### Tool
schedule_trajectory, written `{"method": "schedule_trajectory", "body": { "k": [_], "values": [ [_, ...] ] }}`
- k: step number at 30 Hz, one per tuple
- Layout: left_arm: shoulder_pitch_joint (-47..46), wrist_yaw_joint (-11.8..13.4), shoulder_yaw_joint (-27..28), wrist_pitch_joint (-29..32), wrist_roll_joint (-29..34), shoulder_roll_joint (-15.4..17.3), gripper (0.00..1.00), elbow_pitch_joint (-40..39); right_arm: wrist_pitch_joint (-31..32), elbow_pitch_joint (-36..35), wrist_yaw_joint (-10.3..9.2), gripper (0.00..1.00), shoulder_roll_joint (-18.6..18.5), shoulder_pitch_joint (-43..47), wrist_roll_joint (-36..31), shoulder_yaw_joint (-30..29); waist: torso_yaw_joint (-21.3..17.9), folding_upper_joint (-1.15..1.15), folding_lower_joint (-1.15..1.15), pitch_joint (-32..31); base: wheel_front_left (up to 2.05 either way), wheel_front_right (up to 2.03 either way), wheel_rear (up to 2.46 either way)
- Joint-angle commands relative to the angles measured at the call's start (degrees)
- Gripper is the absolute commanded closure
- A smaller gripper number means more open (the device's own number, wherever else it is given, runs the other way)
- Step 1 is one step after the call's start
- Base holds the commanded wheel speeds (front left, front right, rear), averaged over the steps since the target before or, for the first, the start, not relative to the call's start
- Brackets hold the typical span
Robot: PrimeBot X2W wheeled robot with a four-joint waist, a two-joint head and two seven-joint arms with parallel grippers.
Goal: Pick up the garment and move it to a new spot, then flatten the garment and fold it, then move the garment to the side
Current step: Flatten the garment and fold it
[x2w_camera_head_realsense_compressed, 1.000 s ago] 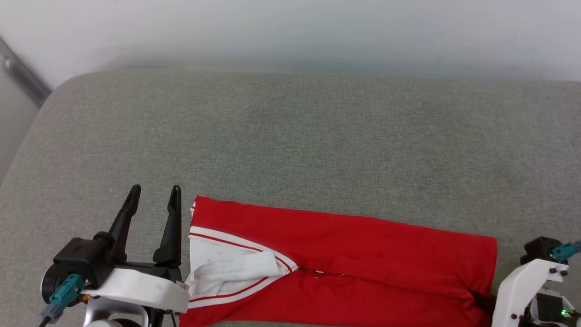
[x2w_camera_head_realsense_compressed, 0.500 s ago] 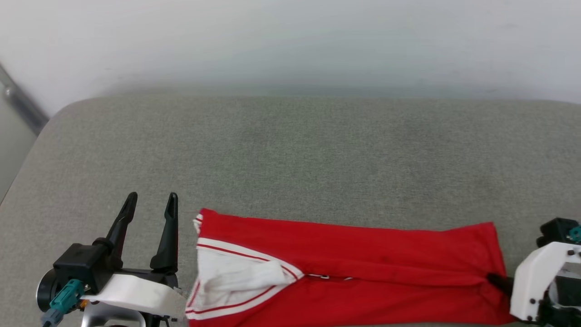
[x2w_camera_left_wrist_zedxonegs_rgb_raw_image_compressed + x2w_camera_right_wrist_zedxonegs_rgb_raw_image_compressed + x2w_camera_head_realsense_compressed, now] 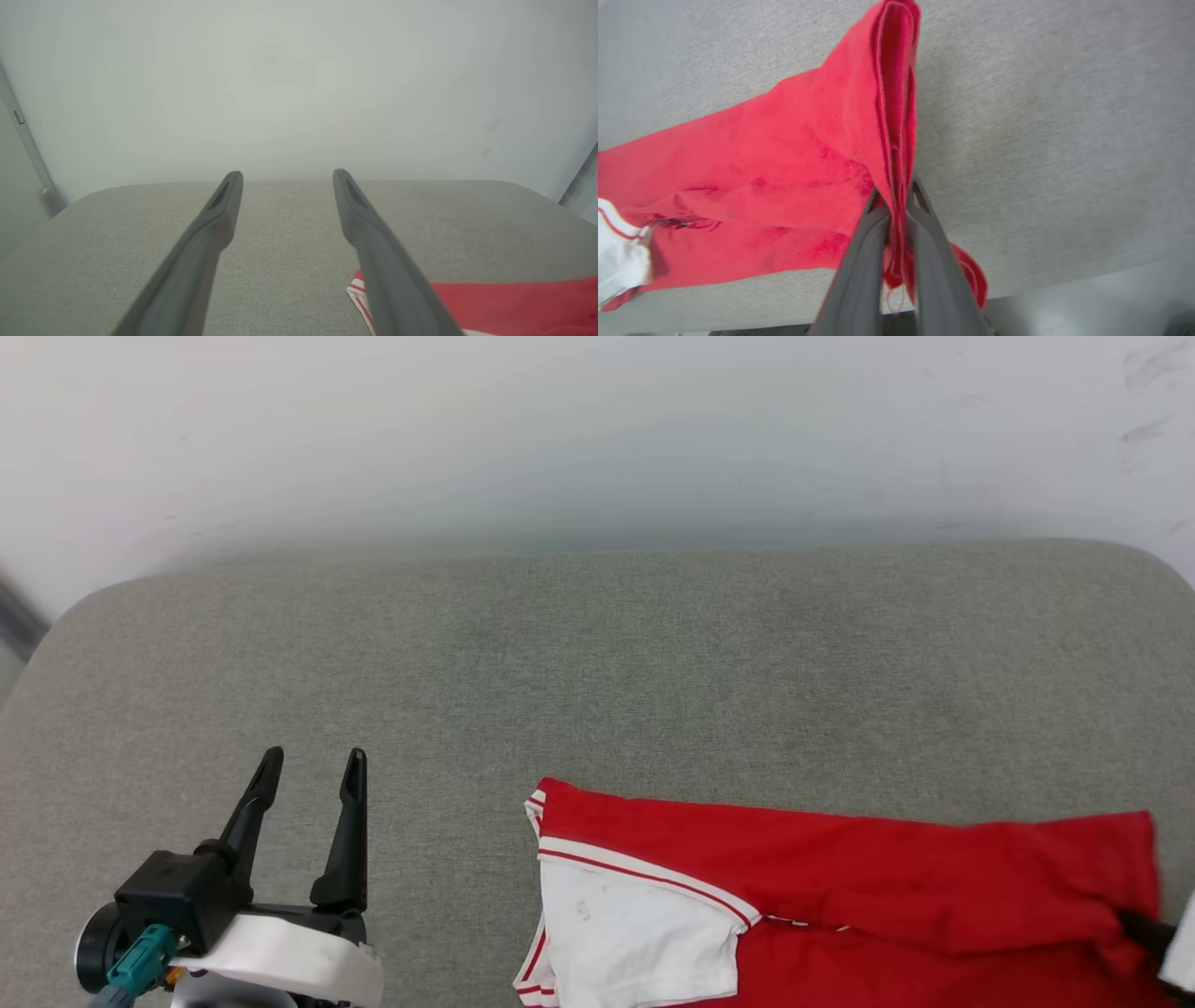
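Judged to be in the last step: shifting the garment (image 3: 887, 887) to the side. Already folded lengthwise into 1 long red band, with 1 white sleeve (image 3: 635, 933) laid on top at its left end. Lies on the grey cushion (image 3: 597, 663) along the near edge, in the right half of the head view, running off that view's bottom border.

Right gripper (image 3: 897, 198) pinched shut on the bunched red layers of the hem end, cloth squeezed between the 2 dark fingers and standing past the tips in a ridge. Left gripper (image 3: 313, 761) spread wide, holding nothing, held over bare cushion well to the left of the sleeve end and clear of the cloth.

Next move, as a guess: draw the pinched end toward the robot's right, low and steady, so the band slides without the fold opening, then let go and lift clear. Some risk of the sleeve flipping off or the layers slipping, with only 1 end held.

Long axis left to right, roughly parallel to the cushion's near edge. Sleeve end with its striped trim pointing to the robot's left, hem end to the right.
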Motion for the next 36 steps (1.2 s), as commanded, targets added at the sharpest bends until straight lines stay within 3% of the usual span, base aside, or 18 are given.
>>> {"method": "schedule_trajectory", "body": {
  "k": [1,6,14,22,31,32,33,36],
  "values": [
    [0.44,0.16,-0.09,-0.12,-0.03,-0.09,0.00,-0.04,1.88,-0.54,-0.01,1.00,2.56,-1.15,2.49,-0.05,-0.18,0.00,0.00,-0.09,0.00,0.00,0.00],
    [0.21,-0.13,-0.58,0.24,0.11,0.14,0.00,0.02,10.20,-3.13,-0.01,1.00,10.77,-2.17,12.22,-0.31,0.20,0.00,0.00,-0.37,0.00,0.00,0.00],
    [-0.85,-0.32,-1.15,0.39,0.11,-0.23,0.00,0.06,15.42,-3.17,-0.01,1.00,15.02,-2.83,21.73,4.52,2.22,0.00,0.00,0.34,0.00,0.00,0.00],
    [-3.07,-0.93,-2.29,0.32,0.14,-0.96,0.00,0.83,5.89,4.54,0.00,1.00,15.00,-5.74,35.64,22.10,6.05,0.00,0.00,2.26,0.00,0.00,0.00],
    [-4.67,-1.53,-2.82,-0.44,-0.28,-1.81,0.00,2.07,-6.14,10.06,0.00,1.00,14.95,-11.03,40.99,36.41,8.49,0.00,0.00,4.59,0.00,0.00,0.00],
    [-4.81,-1.57,-2.89,-0.48,-0.35,-1.92,0.00,2.20,-7.43,10.71,0.00,0.80,14.96,-11.43,41.07,37.18,8.56,0.00,0.00,4.75,0.00,0.00,0.00],
    [-4.90,-1.63,-2.96,-0.58,-0.36,-2.00,0.00,2.36,-8.37,11.26,0.00,0.00,14.95,-11.80,41.29,37.94,8.62,0.00,0.00,4.89,0.00,0.00,0.00],
    [-5.13,-1.80,-3.12,-0.73,-0.44,-2.24,0.00,2.83,-10.63,12.53,0.00,0.00,14.94,-12.95,40.25,39.95,8.47,0.00,0.00,5.10,0.00,0.00,0.00]
  ]
}}
